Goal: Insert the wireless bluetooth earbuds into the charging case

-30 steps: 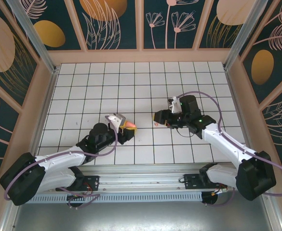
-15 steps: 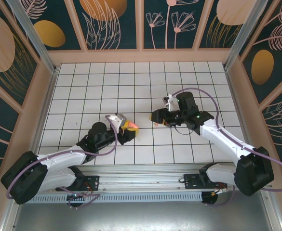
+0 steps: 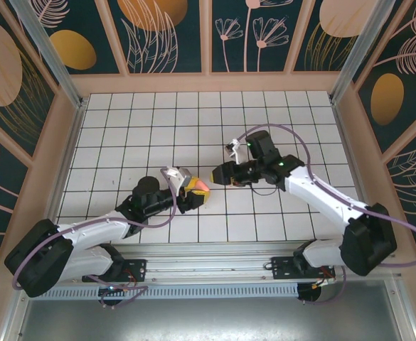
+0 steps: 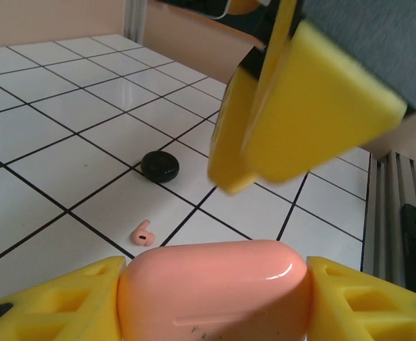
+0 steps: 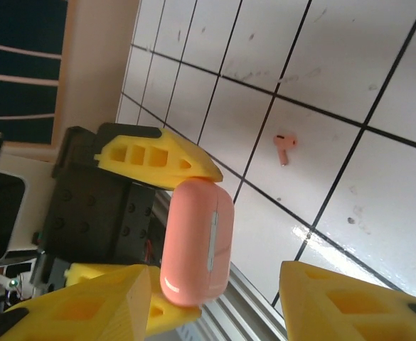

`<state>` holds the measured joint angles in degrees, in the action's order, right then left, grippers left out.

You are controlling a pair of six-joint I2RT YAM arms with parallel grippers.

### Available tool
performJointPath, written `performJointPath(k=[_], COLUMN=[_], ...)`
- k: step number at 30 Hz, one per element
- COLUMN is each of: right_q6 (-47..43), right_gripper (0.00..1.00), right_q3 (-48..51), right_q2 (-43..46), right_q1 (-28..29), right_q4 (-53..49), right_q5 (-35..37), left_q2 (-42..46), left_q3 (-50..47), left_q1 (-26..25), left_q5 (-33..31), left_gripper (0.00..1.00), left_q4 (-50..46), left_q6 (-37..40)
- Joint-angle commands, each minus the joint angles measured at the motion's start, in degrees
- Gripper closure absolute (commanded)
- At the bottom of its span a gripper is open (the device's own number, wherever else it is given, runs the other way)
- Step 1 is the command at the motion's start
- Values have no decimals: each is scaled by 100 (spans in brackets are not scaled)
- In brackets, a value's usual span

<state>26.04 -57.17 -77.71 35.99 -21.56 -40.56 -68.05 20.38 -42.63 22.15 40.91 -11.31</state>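
Observation:
The pink charging case [image 4: 215, 291] is closed and my left gripper [image 3: 195, 189] is shut on it, a yellow pad on each end. In the right wrist view the case [image 5: 197, 241] hangs above the tiles, its seam facing the camera. My right gripper [image 3: 217, 175] is open right beside the case. Its own fingertips [image 5: 72, 305] stand wide apart, with the case's lower end near the left one. One pink earbud [image 4: 143, 232] lies on a tile below, also seen as the pink earbud [image 5: 284, 148]. A small black rounded object [image 4: 159, 165] lies a little beyond it.
The white gridded table [image 3: 151, 128] stretches back to the patterned walls. Along the near edge runs the metal rail [image 3: 215, 252] that carries the arm bases. The right arm's cable [image 3: 293, 138] loops above its wrist.
My right gripper has moved left across about one tile and now sits close to the held case. My left gripper has shifted slightly right with the case.

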Motion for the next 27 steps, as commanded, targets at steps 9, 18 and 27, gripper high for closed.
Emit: performJointPath(k=[9, 18, 27], right_q6=[-613, -850, -1099], right_gripper=[55, 55, 73], right_q3=[-754, -1012, -1287], right_q2=[-752, -1016, -1169], right_q1=[277, 369, 391], right_q4=[-626, -994, -1263], right_q5=[-291, -520, -491], left_q2=[47, -50, -18], left_q3=[201, 284, 334], left_q1=[36, 34, 29], left_q5=[140, 184, 176], left_gripper=[62, 63, 62], left_q4=[5, -65, -188], left_q6=[199, 173, 164])
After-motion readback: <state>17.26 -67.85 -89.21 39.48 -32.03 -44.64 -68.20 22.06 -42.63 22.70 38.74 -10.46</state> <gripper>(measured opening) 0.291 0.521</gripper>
